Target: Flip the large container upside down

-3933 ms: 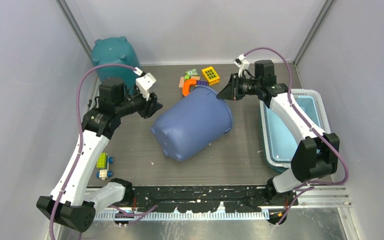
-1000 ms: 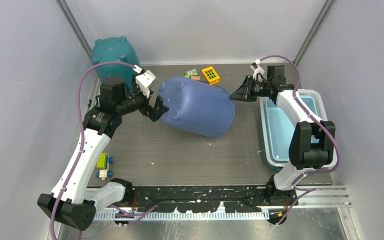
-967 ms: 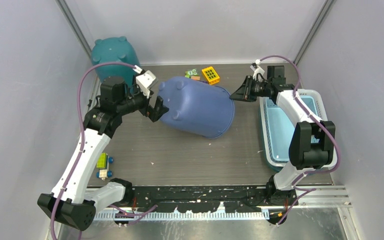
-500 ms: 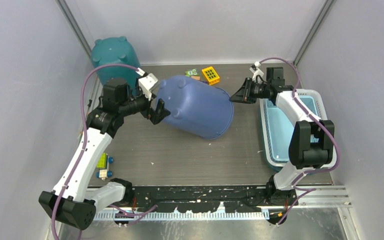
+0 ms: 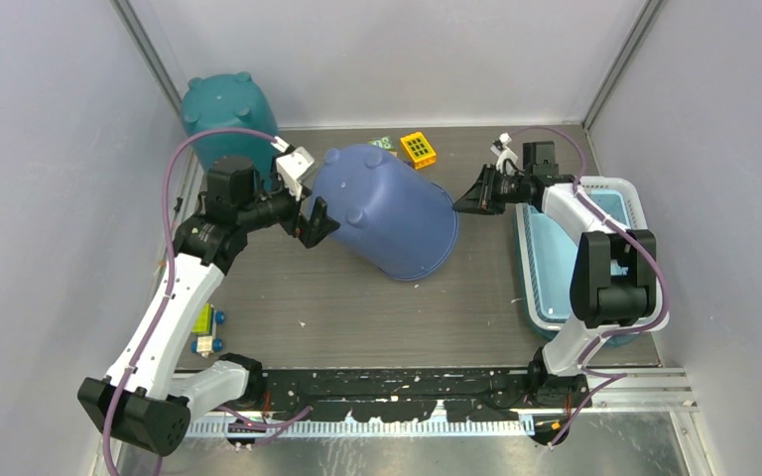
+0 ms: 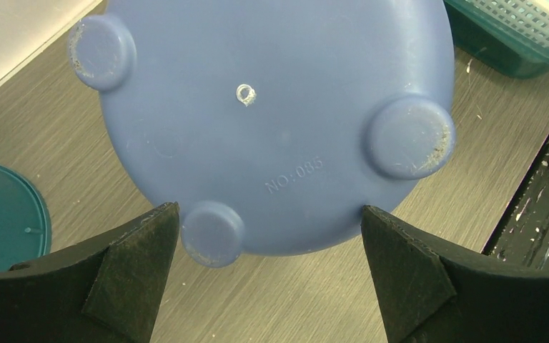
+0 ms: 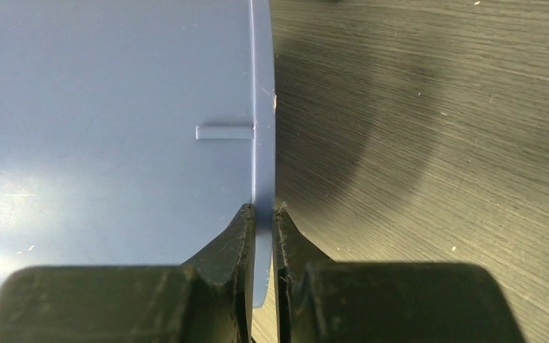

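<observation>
My right claw (image 7: 263, 211) pinches the container (image 5: 387, 208) only by its rim, my left claw (image 6: 266, 211) gapes at its base, so it could slip and roll toward the table's (image 5: 357, 307) back edge.

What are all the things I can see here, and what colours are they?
large container: one, blue, middle of the table, tipped with its footed base toward the left arm
other container: one, teal, far left corner, upside down
basket: one, light blue, right side
block: one, yellow, far edge
small piece: one, green, beside the block
toy car: one, yellow-green with blue wheels, near left
left gripper: one, black, open at the large container's base
right gripper: one, black, shut on the large container's rim
</observation>
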Tool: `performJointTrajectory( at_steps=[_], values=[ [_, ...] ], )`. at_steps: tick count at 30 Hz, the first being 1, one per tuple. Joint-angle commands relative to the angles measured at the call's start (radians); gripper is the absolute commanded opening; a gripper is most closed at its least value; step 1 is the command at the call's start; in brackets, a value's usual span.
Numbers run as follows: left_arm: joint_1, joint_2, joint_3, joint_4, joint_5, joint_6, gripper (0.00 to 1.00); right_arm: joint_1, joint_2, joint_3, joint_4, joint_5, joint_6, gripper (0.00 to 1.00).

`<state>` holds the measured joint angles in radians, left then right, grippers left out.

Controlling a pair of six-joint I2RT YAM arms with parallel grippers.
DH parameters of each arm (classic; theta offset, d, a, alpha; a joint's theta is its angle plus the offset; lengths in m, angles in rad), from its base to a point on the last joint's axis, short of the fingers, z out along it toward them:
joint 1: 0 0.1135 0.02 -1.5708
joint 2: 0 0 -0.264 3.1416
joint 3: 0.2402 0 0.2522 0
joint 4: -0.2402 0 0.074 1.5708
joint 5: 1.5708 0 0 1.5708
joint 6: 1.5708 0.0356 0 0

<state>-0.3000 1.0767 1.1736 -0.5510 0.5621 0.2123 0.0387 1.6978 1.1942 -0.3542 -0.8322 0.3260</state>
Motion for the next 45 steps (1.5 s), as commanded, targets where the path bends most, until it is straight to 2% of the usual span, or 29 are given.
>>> performJointTrajectory(
  at_steps=[1, 22, 33, 45],
  values=[
    [-0.003, -0.002, -0.005, 0.054, 0.022, -0.013, 1.0, 0.022, 0.015, -0.008, 0.035, -0.014, 0.005, 0.01],
    [-0.003, -0.023, -0.024, 0.065, 0.016, -0.015, 1.0, 0.118, 0.079, 0.001, 0.023, -0.005, -0.032, 0.01],
    [-0.002, -0.04, -0.007, 0.028, 0.109, 0.013, 1.0, 0.146, 0.119, -0.018, 0.075, 0.018, 0.009, 0.01],
    [-0.003, -0.039, -0.018, 0.035, 0.101, 0.012, 1.0, 0.16, 0.119, -0.009, 0.054, 0.026, -0.016, 0.01]
  ],
)
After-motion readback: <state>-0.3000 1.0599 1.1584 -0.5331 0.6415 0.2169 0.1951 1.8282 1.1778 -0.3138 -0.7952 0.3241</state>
